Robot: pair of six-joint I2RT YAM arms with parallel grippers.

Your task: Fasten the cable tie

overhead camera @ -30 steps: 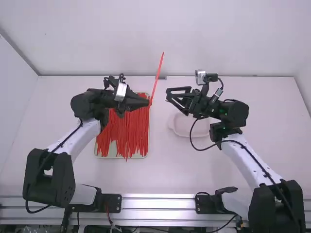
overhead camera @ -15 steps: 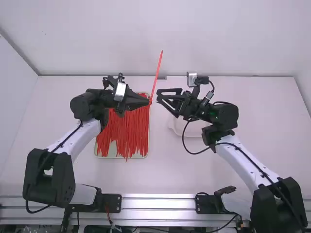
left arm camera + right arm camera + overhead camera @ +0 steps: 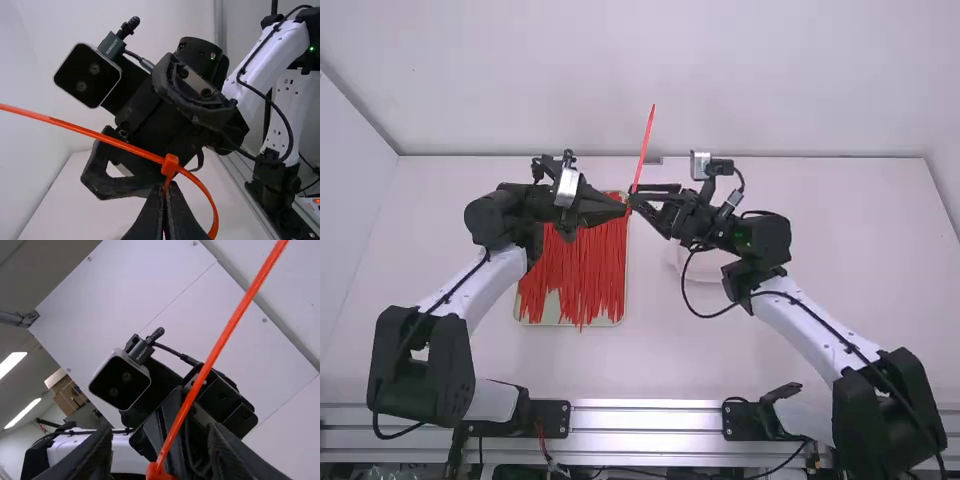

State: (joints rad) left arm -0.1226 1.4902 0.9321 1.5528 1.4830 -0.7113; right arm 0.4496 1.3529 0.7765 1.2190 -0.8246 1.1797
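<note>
High view, leftmost first: the left gripper (image 3: 621,208), arm stretched level above the pile of spare ties (image 3: 575,270), pinches the cable tie (image 3: 642,150) just under its head (image 3: 170,164). The tail looks threaded, with a loop curving off beside the head, so I judge only the tightening is left. The right gripper (image 3: 640,203) faces it, fingers spread either side of the upright tail.

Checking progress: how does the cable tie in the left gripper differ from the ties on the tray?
The held cable tie stands raised, tail pointing up; the tray ties lie flat. The held cable tie bends in a curve beside its head; the tray ties are straight. Both are red.
</note>
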